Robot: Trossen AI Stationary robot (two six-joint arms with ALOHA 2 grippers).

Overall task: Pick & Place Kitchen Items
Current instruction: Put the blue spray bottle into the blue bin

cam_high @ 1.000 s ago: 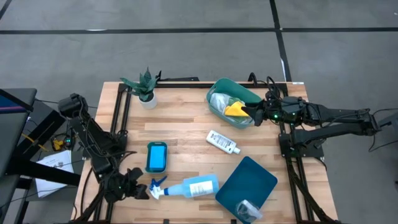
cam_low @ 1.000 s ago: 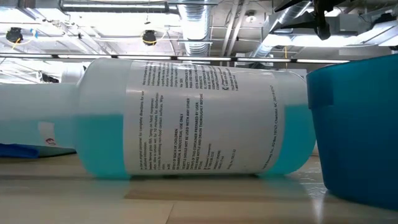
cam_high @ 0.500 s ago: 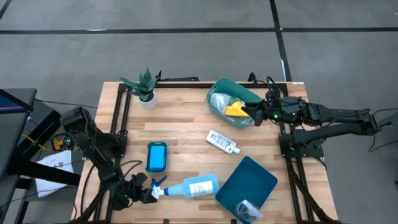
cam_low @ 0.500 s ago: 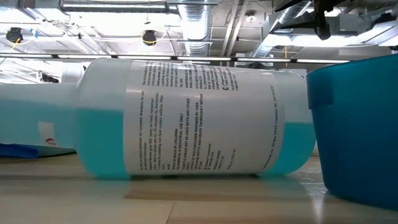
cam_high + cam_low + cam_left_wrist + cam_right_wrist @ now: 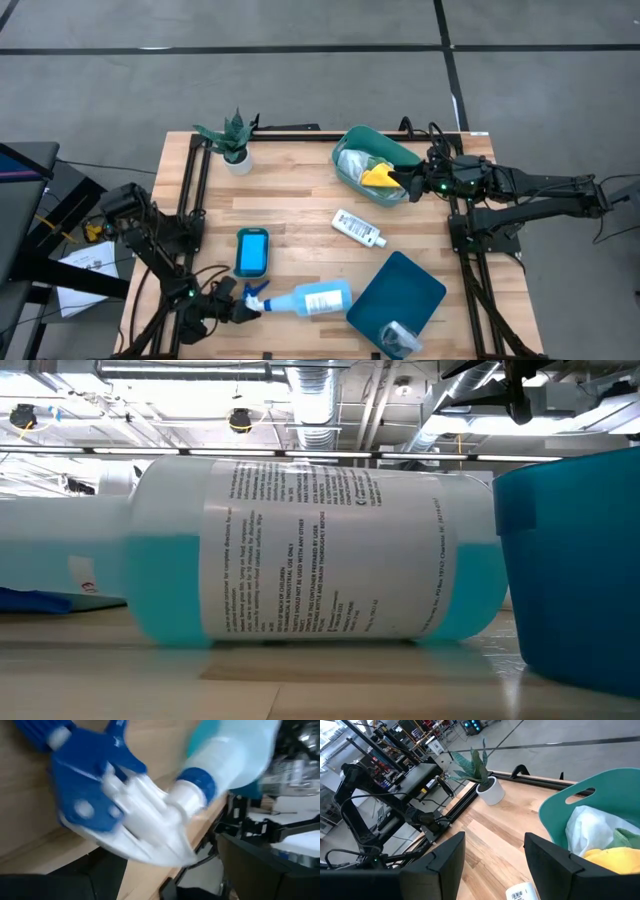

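**Left end effector opens at the spray bottle's trigger head**

High view: the spray bottle (image 5: 310, 299) lies on its side at the counter's (image 5: 300, 205) near edge. The left end effector (image 5: 232, 309) has moved in to its blue nozzle; the right end effector (image 5: 412, 184), partly open and empty, waits over the teal tub (image 5: 352, 140).

Low view: the bottle is half full, so rather heavy, smooth and slippery.

Left wrist view: the trigger head (image 5: 107, 795) fills the picture; the jaws are wide open, wider than before. The neck (image 5: 192, 787) seems the best grip.
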